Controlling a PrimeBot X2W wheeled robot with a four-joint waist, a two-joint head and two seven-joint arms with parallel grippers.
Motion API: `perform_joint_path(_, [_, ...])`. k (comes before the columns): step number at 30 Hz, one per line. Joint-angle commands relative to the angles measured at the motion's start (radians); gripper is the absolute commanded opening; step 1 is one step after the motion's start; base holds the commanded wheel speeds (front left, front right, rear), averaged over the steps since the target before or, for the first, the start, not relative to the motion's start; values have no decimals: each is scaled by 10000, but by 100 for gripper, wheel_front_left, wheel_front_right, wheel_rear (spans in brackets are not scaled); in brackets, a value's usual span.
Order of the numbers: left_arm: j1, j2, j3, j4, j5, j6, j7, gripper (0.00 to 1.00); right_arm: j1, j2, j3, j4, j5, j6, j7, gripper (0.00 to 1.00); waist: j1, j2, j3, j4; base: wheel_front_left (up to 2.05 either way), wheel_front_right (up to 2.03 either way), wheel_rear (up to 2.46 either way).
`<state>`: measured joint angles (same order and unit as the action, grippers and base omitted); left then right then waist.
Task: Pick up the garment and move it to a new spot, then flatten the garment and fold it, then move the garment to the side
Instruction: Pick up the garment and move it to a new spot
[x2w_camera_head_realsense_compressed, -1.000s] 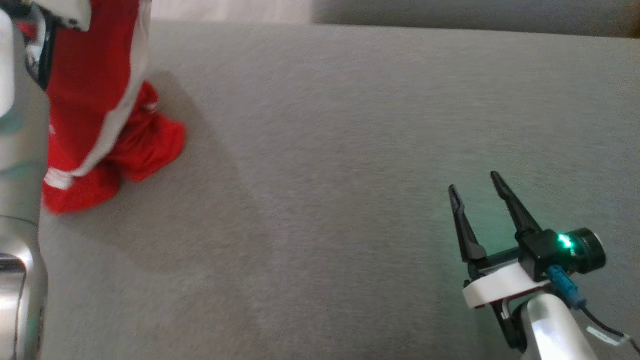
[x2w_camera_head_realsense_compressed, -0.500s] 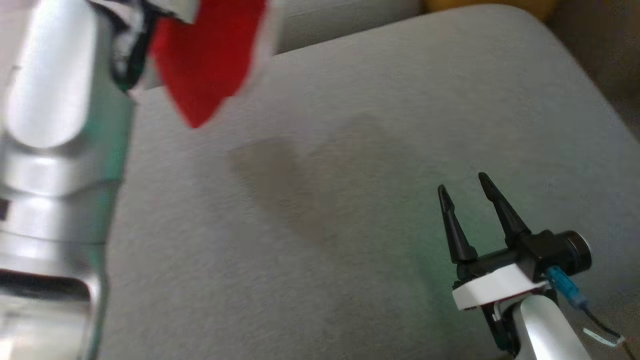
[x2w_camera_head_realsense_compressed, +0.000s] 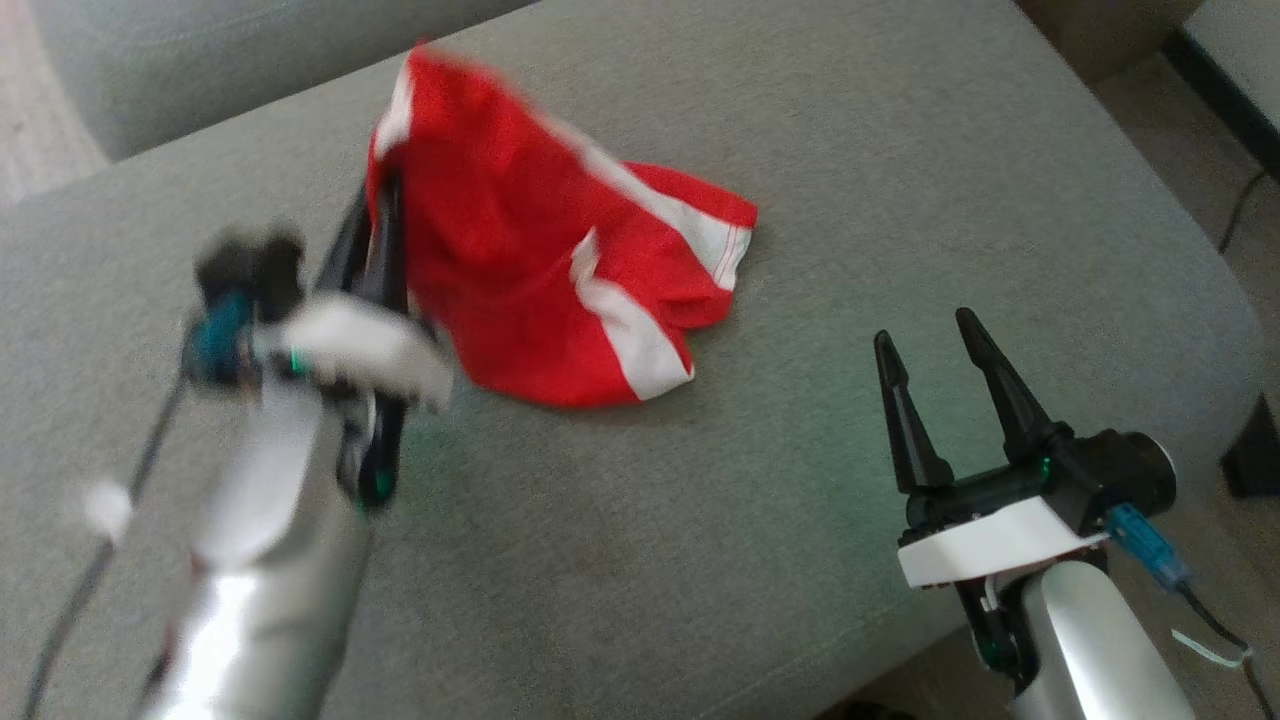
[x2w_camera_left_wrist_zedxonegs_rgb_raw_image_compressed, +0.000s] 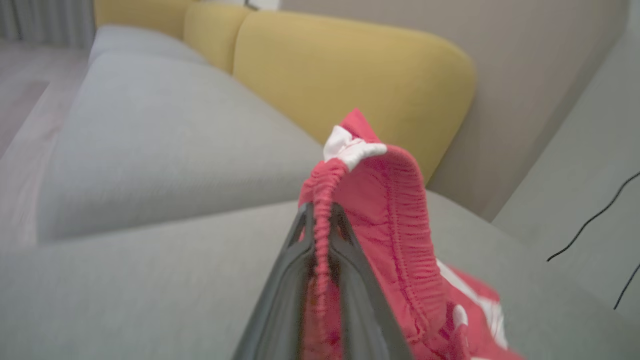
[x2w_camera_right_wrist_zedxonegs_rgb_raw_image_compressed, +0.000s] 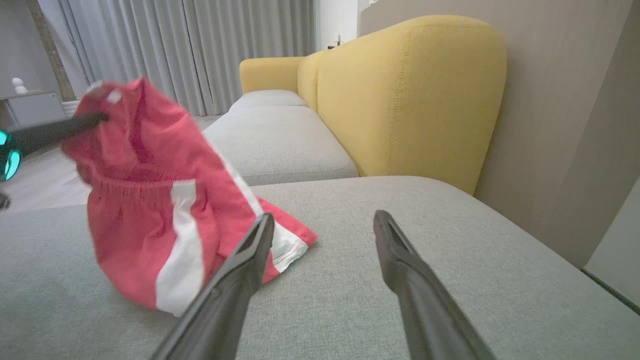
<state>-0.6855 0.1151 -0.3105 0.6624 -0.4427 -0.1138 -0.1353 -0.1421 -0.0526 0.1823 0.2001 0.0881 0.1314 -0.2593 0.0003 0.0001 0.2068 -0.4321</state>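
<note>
Left gripper (x2w_camera_head_realsense_compressed: 383, 215) pinches the red garment (x2w_camera_head_realsense_compressed: 540, 280) by its elastic waistband, one edge raised, the rest crumpled mid-way across the grey cushion (x2w_camera_head_realsense_compressed: 800, 150); right gripper (x2w_camera_head_realsense_compressed: 925, 335) hovers spread near the cushion's right edge.

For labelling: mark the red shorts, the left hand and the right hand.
red shorts (x2w_camera_head_realsense_compressed: 500, 280), head view, middle of the cloth.
left hand (x2w_camera_left_wrist_zedxonegs_rgb_raw_image_compressed: 320, 210), left wrist view, between its shut fingertips.
right hand (x2w_camera_head_realsense_compressed: 925, 330), head view, gap between open fingertips.
</note>
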Motion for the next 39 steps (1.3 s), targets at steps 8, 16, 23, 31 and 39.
perform_joint_path(8, [1440, -83, 846, 45, -36, 296, -1252, 100, -154, 24, -323, -52, -122, -7, -24, 100, -3, -1, -47, 1409, 0, 0, 0])
perform_joint_path(16, [4626, -571, 1811, -3705, 1823, 854, -1262, 100, 215, 24, -745, 105, -345, -7, -24, 100, -3, -1, -1046, 2864, 0, 0, 0])
perform_joint_path(23, [6848, -644, 1968, -5654, 1831, 1278, -1263, 100, 979, 24, -921, -62, -371, -7, -24, 100, -3, -1, -1880, 3732, 0, 0, 0])
perform_joint_path(31, [7869, -647, 1823, -6202, 2268, 1647, -1264, 100, 1668, 24, -1067, -317, -269, -7, -24, 100, -3, -1, -2181, 4196, 0, 0, 0])
perform_joint_path(39, [7890, -648, 1684, -6089, 2645, 1677, -1264, 100, 1820, 24, -1195, -234, -234, -7, -24, 100, -3, -1, -2245, 4283, 0, 0, 0])
